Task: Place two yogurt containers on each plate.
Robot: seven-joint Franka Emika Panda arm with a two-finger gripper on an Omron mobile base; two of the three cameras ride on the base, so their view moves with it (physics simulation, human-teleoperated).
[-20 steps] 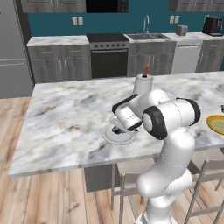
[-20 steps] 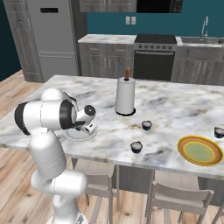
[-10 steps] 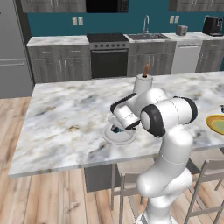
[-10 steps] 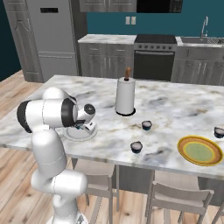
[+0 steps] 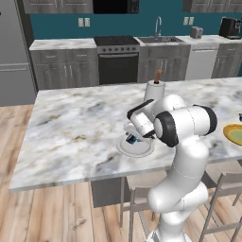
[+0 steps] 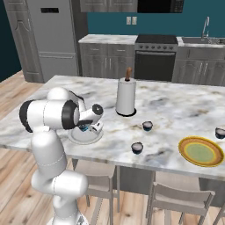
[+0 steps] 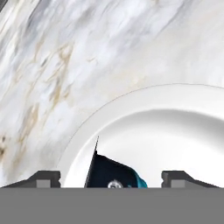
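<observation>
Marble island counter [image 5: 71, 127] spans mid-frame. White plate [image 6: 79, 137] sits centre-left in the right base view, yellow-rimmed plate [image 6: 201, 151] at right edge. Gripper [image 7: 112, 177] over the white plate, fingers spread, released; one yogurt cup [image 7: 114, 174] between them on the plate. Three more cups [image 6: 137, 147] [image 6: 147, 126] [image 6: 220, 132] on the counter, right half.

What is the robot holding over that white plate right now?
Nothing: the tool stands open, its tips apart from the yogurt cup on the white plate.

likely kitchen: stove [image 5: 117, 59], sink [image 5: 160, 39]
</observation>
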